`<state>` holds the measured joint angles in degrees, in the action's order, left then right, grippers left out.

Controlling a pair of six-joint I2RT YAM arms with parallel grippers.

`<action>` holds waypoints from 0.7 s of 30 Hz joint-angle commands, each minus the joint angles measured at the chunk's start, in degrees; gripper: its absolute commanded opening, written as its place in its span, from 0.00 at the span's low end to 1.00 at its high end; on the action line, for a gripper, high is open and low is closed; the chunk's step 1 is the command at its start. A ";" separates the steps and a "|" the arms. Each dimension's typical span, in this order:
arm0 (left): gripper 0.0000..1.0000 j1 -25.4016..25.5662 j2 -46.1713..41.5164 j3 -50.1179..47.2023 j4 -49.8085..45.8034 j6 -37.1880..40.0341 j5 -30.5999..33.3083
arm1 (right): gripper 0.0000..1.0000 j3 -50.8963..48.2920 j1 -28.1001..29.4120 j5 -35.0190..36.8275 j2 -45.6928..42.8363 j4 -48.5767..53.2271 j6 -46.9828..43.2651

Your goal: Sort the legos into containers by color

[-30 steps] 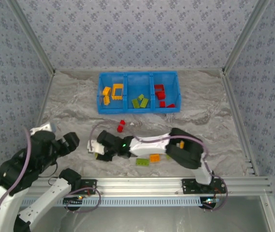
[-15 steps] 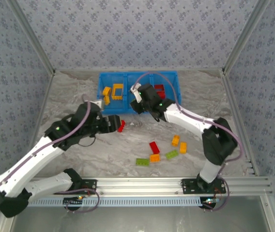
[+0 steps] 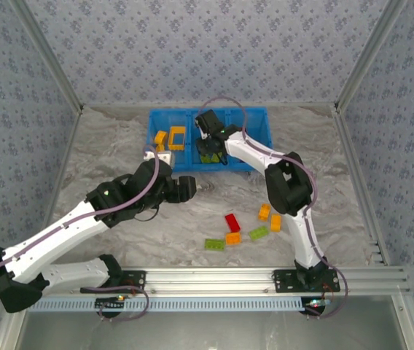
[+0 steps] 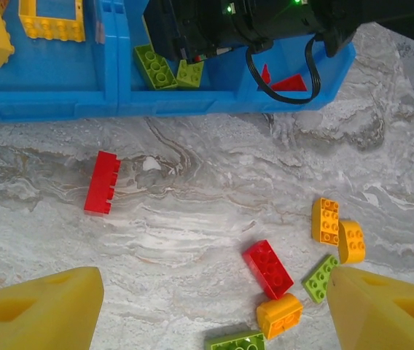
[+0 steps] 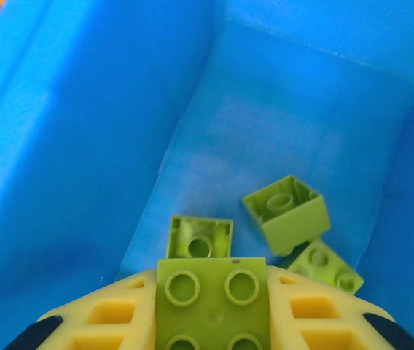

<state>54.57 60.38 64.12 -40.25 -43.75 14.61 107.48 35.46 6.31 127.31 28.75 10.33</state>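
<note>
Over the middle compartment of the blue bin (image 3: 254,166), the right end effector (image 3: 208,149) hangs with its two yellow fingers (image 5: 101,321) closed part-way on a lime green brick (image 5: 213,299), studs up. The placing makes sense: three green bricks (image 5: 287,214) already lie on that compartment's floor, so this looks like the drop-off for green, with the release not yet made. The left end effector (image 4: 211,295) is spread wide with nothing between its fingers. It is poised over the bench (image 4: 192,211) just in front of the bin, most likely lining up on the lone red brick (image 4: 102,182) that lies near the bin's front wall. The overhead view gives the layout: both arms reaching toward the bin, yellow pieces (image 3: 160,138) in the left compartment, and a loose cluster (image 3: 232,238) of red, orange and green bricks on the bench nearer the arm bases, well apart from the bin. From above, the right arm covers the held brick, while the right wrist view brings out the grip and the green pile beneath it. The left wrist view adds the lone red brick, which from above is hidden under the left arm, and the red pieces (image 4: 288,82) in the right compartment. It also makes plain that the left fingers are empty.
</note>
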 commanded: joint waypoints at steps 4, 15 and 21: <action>0.80 1.48 -0.55 1.57 3.32 0.22 1.52 | 0.30 12.15 -0.66 1.23 8.50 7.53 -2.59; 0.80 5.15 3.93 3.87 4.88 1.42 3.47 | 0.56 19.20 -1.03 1.78 12.61 10.67 -4.39; 0.80 5.38 3.96 3.21 3.96 0.55 4.21 | 0.60 16.43 -0.67 3.04 6.05 10.05 -5.04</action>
<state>59.59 64.82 65.54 -36.29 -43.51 17.30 123.94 34.52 7.97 139.35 37.76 6.37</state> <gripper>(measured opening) 0.797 0.598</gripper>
